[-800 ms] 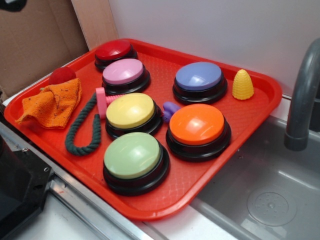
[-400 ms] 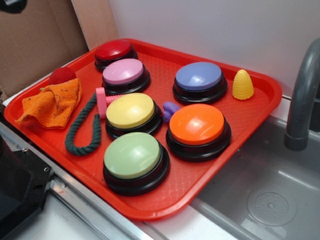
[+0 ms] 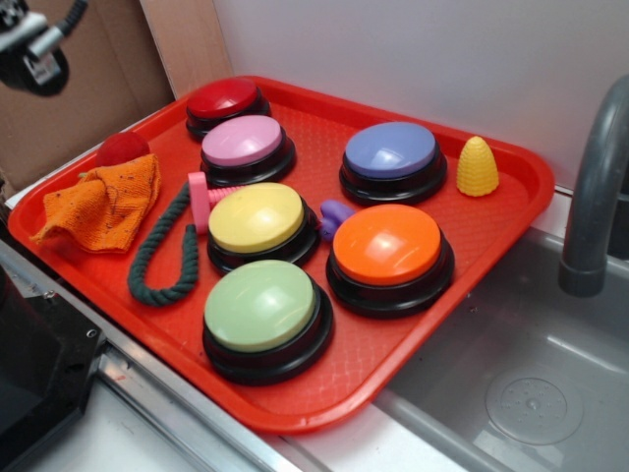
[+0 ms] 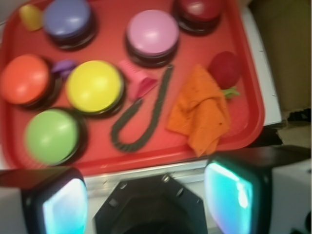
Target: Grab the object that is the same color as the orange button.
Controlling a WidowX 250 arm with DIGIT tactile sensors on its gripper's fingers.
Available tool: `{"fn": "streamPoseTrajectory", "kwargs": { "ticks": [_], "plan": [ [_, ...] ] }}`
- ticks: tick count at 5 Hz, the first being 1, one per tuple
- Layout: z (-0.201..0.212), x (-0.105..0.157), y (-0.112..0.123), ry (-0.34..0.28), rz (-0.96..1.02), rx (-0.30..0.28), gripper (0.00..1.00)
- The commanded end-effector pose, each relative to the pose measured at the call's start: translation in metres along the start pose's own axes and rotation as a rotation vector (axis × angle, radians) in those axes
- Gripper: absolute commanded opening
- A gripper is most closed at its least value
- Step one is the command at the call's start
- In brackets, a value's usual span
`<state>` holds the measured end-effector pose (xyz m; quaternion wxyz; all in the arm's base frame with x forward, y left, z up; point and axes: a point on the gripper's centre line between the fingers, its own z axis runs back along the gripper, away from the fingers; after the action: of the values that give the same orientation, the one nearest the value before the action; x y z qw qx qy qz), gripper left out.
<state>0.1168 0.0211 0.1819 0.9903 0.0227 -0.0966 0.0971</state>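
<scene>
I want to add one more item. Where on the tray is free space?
Bare tray floor lies in the near corner beside the green button and orange button, and between the pink button and blue button. The left end is crowded with orange cloth, red ball and rope.

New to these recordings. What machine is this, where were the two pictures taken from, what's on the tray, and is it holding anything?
It is a small robot arm with a two-fingered pincer. One picture is taken from outside, looking down at a red tray beside a sink; the arm only peeks in at the top left corner. The other comes from a camera on the arm's wrist, so the pincer's pale fingers fill the bottom edge. On the tray lie six dome buttons, one an orange button, plus an orange rag, a red ball, a green rope toy and a yellow cone. The pincer is open and holds nothing.
</scene>
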Motion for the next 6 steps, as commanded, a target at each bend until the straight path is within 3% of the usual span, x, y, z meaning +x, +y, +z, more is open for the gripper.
{"fn": "streamPoseTrajectory", "kwargs": {
  "ticks": [1,2,4,5,6],
  "plan": [
    [-0.047,0.007,0.051,-0.06,0.093,0.193,1.0],
    [-0.08,0.009,0.067,-0.111,0.143,0.184,1.0],
    [-0.121,0.014,0.094,-0.141,0.191,0.098,1.0],
    [-0.144,0.018,0.09,-0.142,0.179,-0.023,1.0],
    [-0.157,0.019,0.085,-0.126,0.156,-0.043,1.0]
  ]
}}
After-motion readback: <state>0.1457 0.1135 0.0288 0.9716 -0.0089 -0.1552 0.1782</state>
